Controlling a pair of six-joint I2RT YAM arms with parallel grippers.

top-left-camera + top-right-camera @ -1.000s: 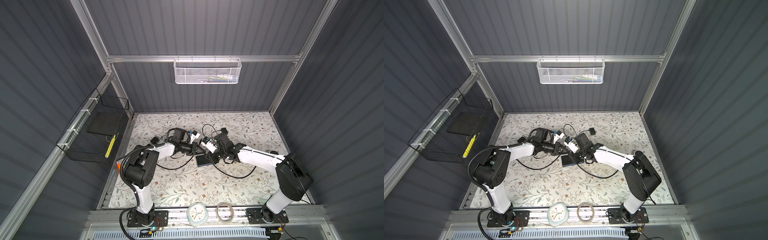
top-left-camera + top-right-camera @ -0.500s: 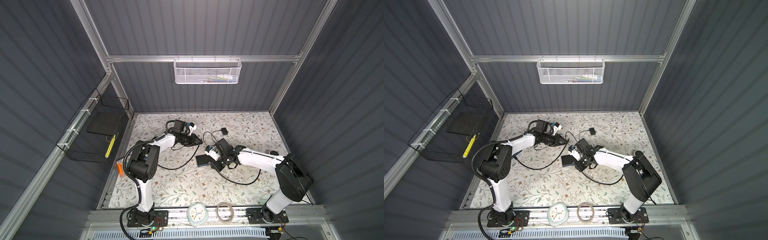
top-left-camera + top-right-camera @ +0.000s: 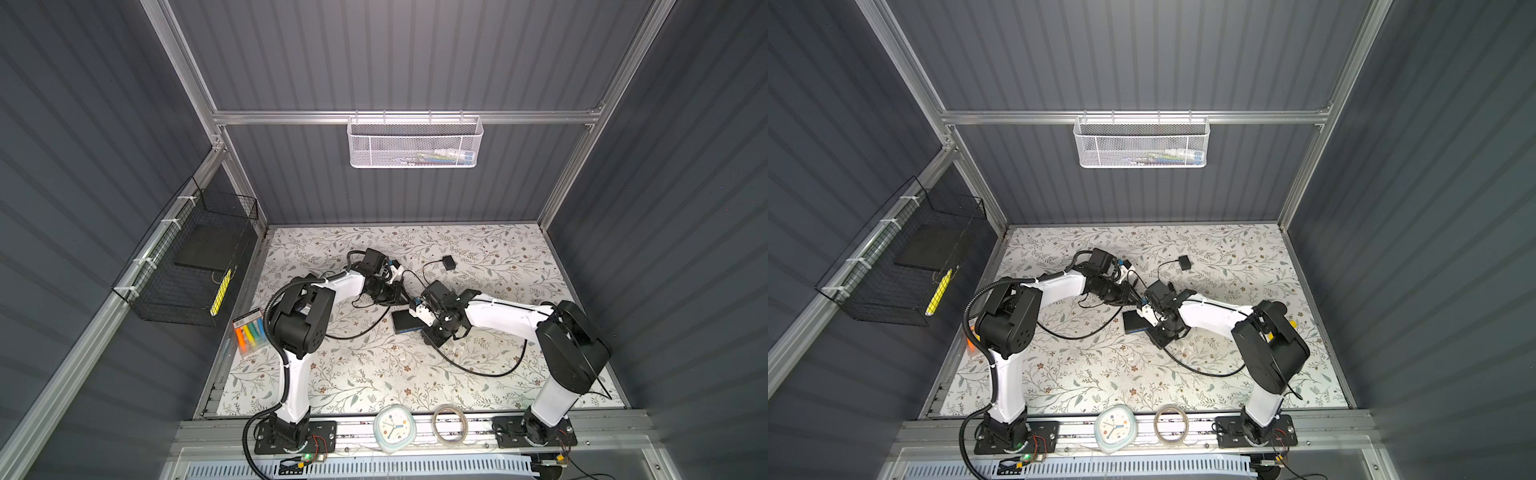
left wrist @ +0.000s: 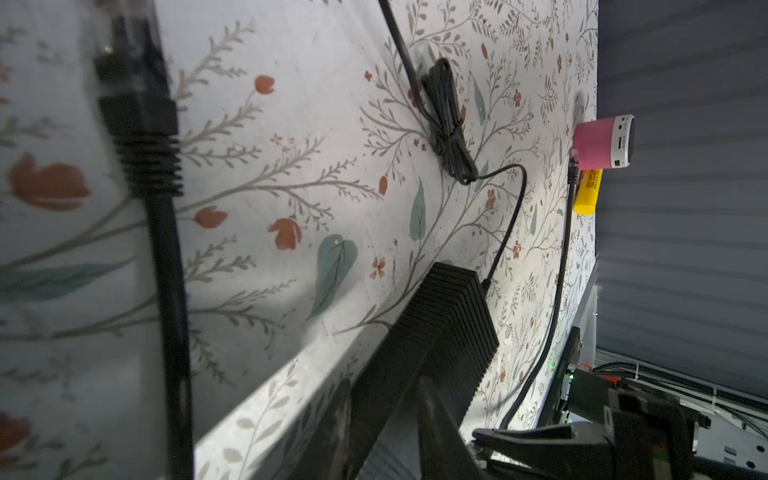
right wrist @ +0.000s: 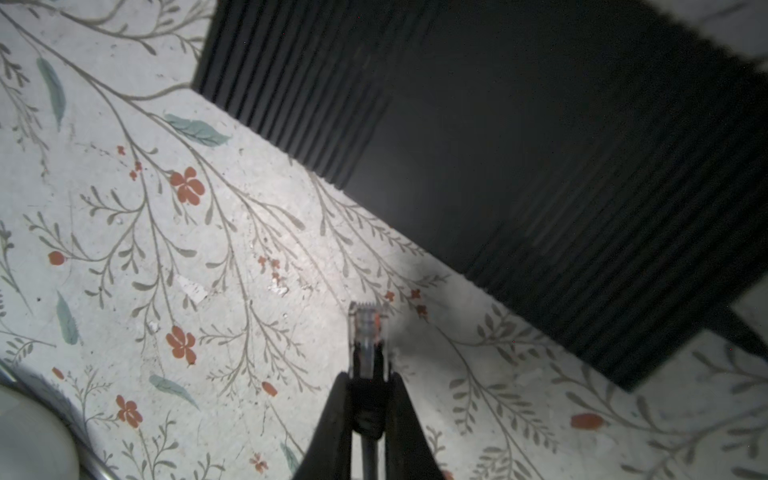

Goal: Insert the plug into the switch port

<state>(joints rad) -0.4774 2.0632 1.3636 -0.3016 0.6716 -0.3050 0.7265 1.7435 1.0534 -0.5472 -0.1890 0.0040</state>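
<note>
Clear network plug (image 5: 368, 332) is pinched by its black boot in the right hand (image 5: 368, 379). The fingers are clamped tight on it, with the tip left sticking out forward so it can lead into a socket. It sits low over the floral counter (image 5: 187, 257).

The ribbed black box (image 5: 498, 145) lies flat ahead of that hand, near but not touching the plug. A blue strip (image 3: 409, 331) runs along one long side.

The port can't be seen. The box edges are in shadow from the wrist, and from above the arm covers part of the box. The plug is not in yet, and lining up looks like the current step.

Across the box, the left hand (image 3: 397, 291) stays clear of it. A blurred second cable (image 4: 166, 270) hangs beside it, probably not gripped. Its fingers are slightly apart.
</note>
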